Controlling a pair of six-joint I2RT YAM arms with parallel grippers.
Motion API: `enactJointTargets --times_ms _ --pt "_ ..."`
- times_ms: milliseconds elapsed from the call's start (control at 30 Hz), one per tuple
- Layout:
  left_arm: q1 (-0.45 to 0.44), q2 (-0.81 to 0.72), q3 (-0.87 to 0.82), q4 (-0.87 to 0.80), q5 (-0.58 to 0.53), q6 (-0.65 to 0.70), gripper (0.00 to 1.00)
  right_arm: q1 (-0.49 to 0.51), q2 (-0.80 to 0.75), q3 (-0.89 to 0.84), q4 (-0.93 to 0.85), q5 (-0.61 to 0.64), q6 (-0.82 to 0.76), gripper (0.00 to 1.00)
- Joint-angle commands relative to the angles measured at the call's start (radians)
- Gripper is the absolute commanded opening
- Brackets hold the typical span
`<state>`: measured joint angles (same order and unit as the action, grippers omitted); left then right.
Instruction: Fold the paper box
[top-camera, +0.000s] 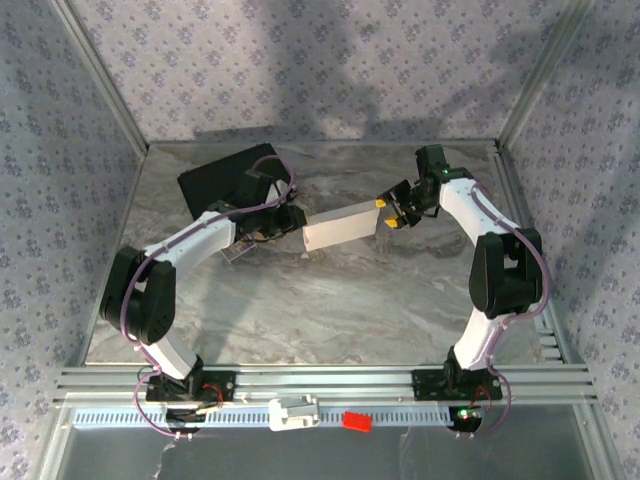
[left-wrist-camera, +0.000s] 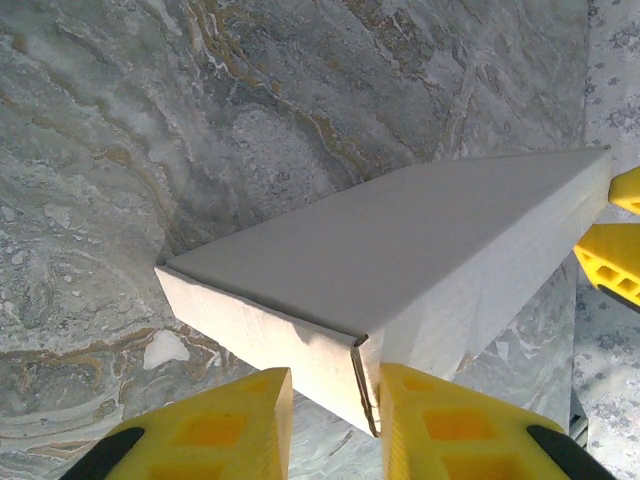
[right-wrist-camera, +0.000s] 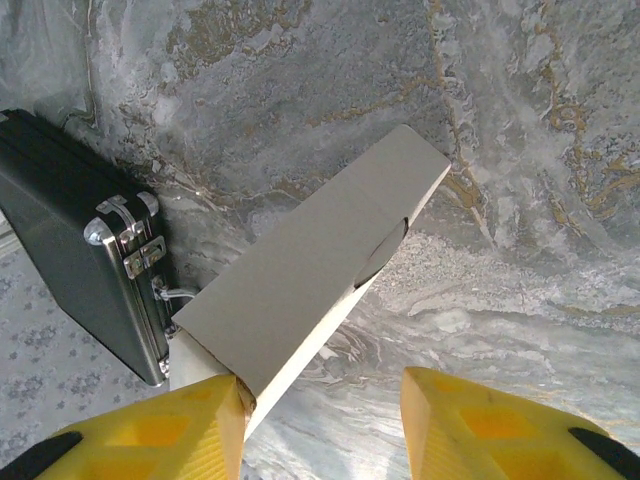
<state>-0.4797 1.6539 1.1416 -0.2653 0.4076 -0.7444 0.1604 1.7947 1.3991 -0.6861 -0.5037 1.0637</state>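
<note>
Though slightly angled, paper box (top-camera: 342, 225), lengthwise left-right

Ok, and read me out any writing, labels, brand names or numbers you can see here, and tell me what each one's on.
None: no text can be read in any view.
paper box: plain white, no print.
black case: no label or brand to be seen.
small red piece: too small to tell whether it is marked.

Grey marbled table (top-camera: 330, 310), black case (top-camera: 220, 178) flat near its far-left corner.
</note>
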Motion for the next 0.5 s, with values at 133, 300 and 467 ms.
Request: enactJointTargets --times_ms 133,300,467 --pt "-0.096 -0.023 -0.112 -0.284 -0.085 0.023 0.33 0.012 -0.151 -0.153 -0.219 0.249 -0.102 0.49" --pt "-0.134 -0.045 -0.184 -0.286 -0.044 -0.001 0.38 -0.007 -0.329 -0.294 -0.266 0.269 -0.122 0.53" --pt "-0.134 -0.227 -0.166 -0.266 -0.144 -0.035 0.84 0.039 -0.492 -0.289 -0.229 0.502 -0.236 0.99"
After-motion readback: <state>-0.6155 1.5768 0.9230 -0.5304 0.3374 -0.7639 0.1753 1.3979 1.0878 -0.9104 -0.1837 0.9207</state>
